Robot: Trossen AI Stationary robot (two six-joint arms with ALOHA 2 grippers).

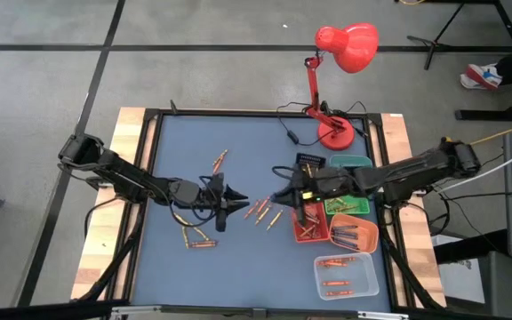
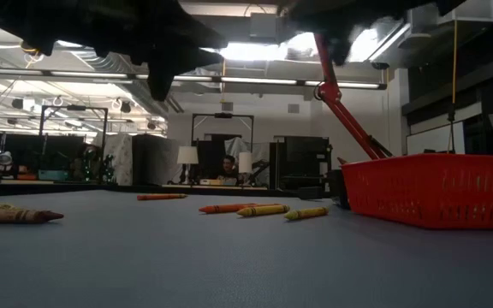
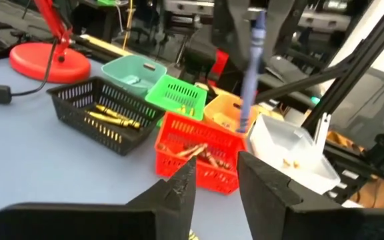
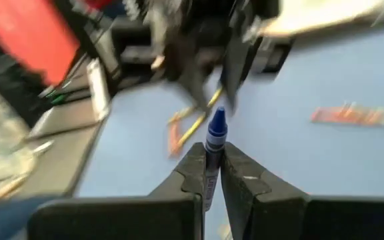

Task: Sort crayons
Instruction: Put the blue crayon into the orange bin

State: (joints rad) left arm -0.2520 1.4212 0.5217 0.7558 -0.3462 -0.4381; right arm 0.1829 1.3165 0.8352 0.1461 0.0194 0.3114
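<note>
1. The right gripper (image 4: pixel 211 175), at centre-right of the overhead frame beside the cluster of trays, was clamped on a blue crayon (image 4: pixel 213 143) that stood tip-up between its fingers.
2. The left gripper (image 3: pixel 213 179), at centre-left of the overhead frame above the blue table (image 1: pixel 203 267), held nothing, its fingers standing apart.
3. Sorting looked well under way: the red tray (image 1: pixel 308 222), orange tray (image 1: pixel 356 235) and clear tray (image 1: pixel 345 276), all at lower right of the overhead frame, already held crayons.
4. The left wrist view showed yellow crayons (image 3: pixel 112 117) lying in the black tray (image 3: pixel 105 113), with a green tray (image 3: pixel 179 97) and a teal tray (image 3: pixel 133 70) behind it; what the teal tray held could not be told.
5. Loose crayons remained on the table: a small group at mid-frame (image 1: pixel 263 212), a small cluster above it (image 1: pixel 219 160) and a few at lower left of centre (image 1: pixel 198 240).
6. Judged from this, the blue crayon had yet to reach a tray, and the scattered ones were left to pick up.
7. A red desk lamp (image 1: pixel 340 53) stood at the table's upper right edge.
</note>
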